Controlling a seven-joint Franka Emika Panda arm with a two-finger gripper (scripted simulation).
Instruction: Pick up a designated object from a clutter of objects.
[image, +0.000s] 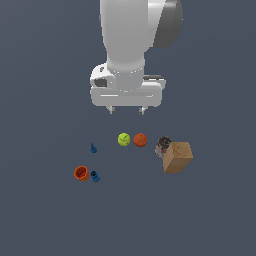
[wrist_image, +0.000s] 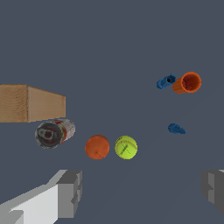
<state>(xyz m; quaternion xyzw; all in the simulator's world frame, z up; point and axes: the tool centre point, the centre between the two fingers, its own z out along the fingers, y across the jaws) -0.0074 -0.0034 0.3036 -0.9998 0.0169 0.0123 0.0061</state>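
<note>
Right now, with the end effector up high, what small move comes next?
Probably shift toward the exterior view's right, then lower: the open end effector hangs above the yellow-green ball, while the orange ball sits just beside it, nearly touching.

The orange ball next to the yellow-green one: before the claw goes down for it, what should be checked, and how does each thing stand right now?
1. Claw open: ok, its fingers stand wide apart with nothing between them.
2. Target identified: ok, the orange ball is smooth and solid, unlike the hollow orange cup.
3. Claw above the target: not ok, in the exterior view it hangs nearer over the yellow-green ball.
4. Room around the target: not ok, the yellow-green ball sits close beside it.
5. Other side: cannot tell whether the grey can leaves enough room for a finger.
6. Wooden block out of the way: ok, beyond the can.
</note>
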